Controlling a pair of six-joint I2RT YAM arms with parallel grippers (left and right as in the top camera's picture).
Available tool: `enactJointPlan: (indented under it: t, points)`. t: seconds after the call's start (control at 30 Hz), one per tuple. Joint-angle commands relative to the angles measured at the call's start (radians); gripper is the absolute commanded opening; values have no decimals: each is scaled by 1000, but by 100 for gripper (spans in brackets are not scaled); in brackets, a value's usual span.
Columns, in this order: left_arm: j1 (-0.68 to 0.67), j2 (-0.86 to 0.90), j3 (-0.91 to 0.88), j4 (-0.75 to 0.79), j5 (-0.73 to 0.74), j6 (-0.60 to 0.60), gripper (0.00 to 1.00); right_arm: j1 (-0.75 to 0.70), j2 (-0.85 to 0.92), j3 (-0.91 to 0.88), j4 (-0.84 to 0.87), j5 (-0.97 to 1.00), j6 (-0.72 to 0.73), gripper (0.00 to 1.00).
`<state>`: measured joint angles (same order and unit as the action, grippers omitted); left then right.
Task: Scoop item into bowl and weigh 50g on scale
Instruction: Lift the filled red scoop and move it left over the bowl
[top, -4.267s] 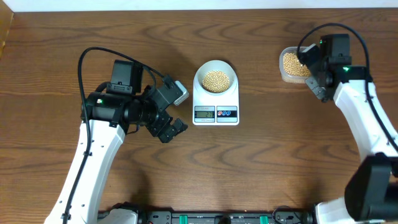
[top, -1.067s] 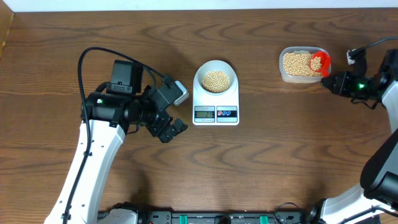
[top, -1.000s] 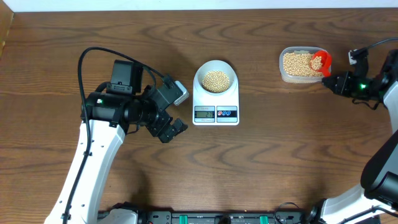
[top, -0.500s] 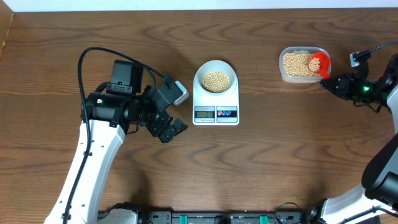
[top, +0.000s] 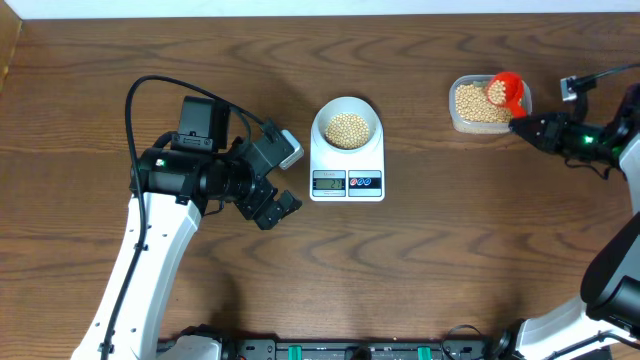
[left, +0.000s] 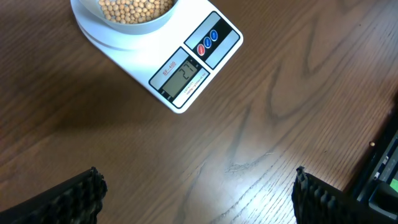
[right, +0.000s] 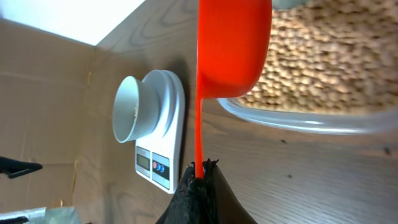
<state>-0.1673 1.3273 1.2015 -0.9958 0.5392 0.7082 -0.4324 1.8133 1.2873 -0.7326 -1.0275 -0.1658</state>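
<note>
Left gripper (left: 199, 200): held over the brown wooden table (top: 450, 250), to the near left of the scale; its black fingers (left: 78, 196) are spread wide apart and nothing is held between them.
Scale: a flat white digital kitchen scale (top: 347, 166) is set at the middle of the table, its grey display (left: 185, 73) and three round buttons (left: 208, 40) turned to the near side; the digits cannot be read.
Bowl: a small round white-rimmed bowl (top: 319, 117) is stood on the far part of the scale.
Item: small round tan-yellow beans (top: 347, 128) are heaped inside the bowl; more of them (top: 473, 102) are lying in the tub.
Right gripper (top: 524, 126): its jaws are pressed together on the thin handle of the scoop, at the far right.
Scoop: a red plastic scoop (top: 505, 90) is held over the right end of the tub; it carries tan-yellow beans.
Tub: a clear rectangular plastic tub (top: 455, 121) is set at the far right, well apart from the scale.
</note>
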Motion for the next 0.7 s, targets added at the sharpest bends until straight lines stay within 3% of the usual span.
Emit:
enactJointPlan:
  t: [0.0,0.27,0.67]
  points:
    - [5,-14,13,-6,-10,13,98,46,11,-1,12,-57,-13,1]
    - [5,-14,13,-6,-10,13,98,177,11,-1,94,-57,65,1]
    - [5,-14,13,-6,-10,13,98,353,11,-1,165,-63,64,1]
